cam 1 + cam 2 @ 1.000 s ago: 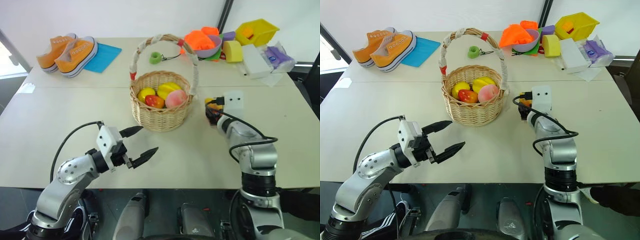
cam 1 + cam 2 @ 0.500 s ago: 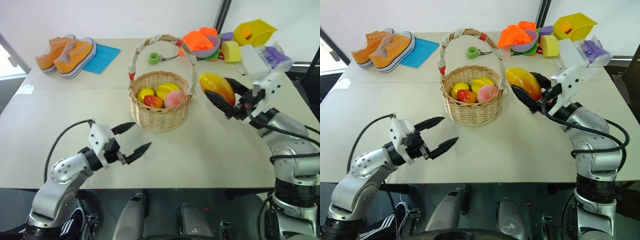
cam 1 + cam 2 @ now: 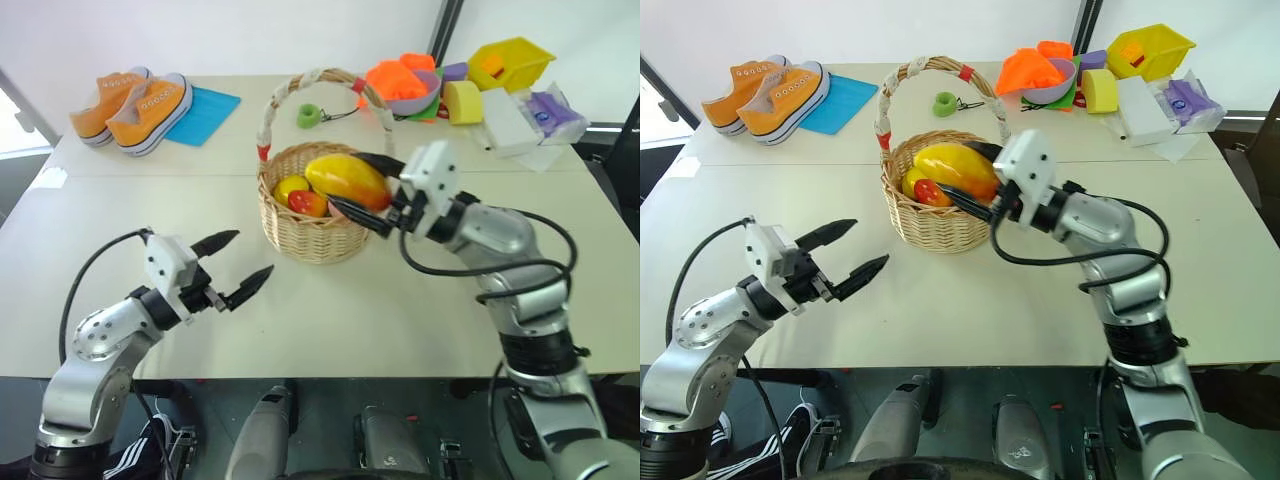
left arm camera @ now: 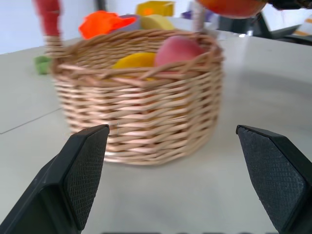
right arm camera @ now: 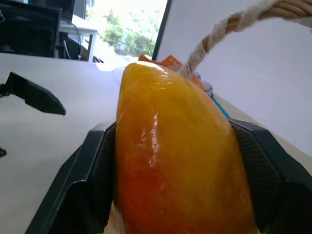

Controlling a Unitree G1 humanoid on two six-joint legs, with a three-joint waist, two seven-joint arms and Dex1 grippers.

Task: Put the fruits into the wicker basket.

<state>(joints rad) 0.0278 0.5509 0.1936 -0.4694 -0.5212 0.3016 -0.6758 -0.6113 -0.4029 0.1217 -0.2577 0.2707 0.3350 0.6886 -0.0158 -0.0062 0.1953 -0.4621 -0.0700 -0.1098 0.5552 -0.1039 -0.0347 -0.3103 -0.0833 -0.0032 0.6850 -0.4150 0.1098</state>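
The wicker basket (image 3: pixel 315 238) stands mid-table, its tall white-wrapped handle (image 3: pixel 272 105) arching over it. An orange-yellow mango (image 3: pixel 347 180) hangs over the basket's right side, just above the rim, with my right gripper (image 3: pixel 958 170) shut on it and one black finger on each side. Inside the basket lie a yellow fruit (image 3: pixel 291 187), a red-orange one (image 3: pixel 310 203) and a pink peach (image 4: pixel 180 51). My left gripper (image 3: pixel 250 254) stands open and empty above the table, front-left of the basket and pointing at it.
Orange sneakers (image 3: pixel 135 105) and a blue cloth (image 3: pixel 205 102) lie at the back left. A green ring (image 3: pixel 311 115), a purple bowl (image 3: pixel 418 98) with orange items, a yellow bin (image 3: pixel 512 62), a yellow roll (image 3: pixel 465 102) and a white box (image 3: pixel 512 122) crowd the back right.
My right gripper has lifted the mango from the table right of the basket and swung it left to above the basket. The left gripper has drifted a little to the left, still open.
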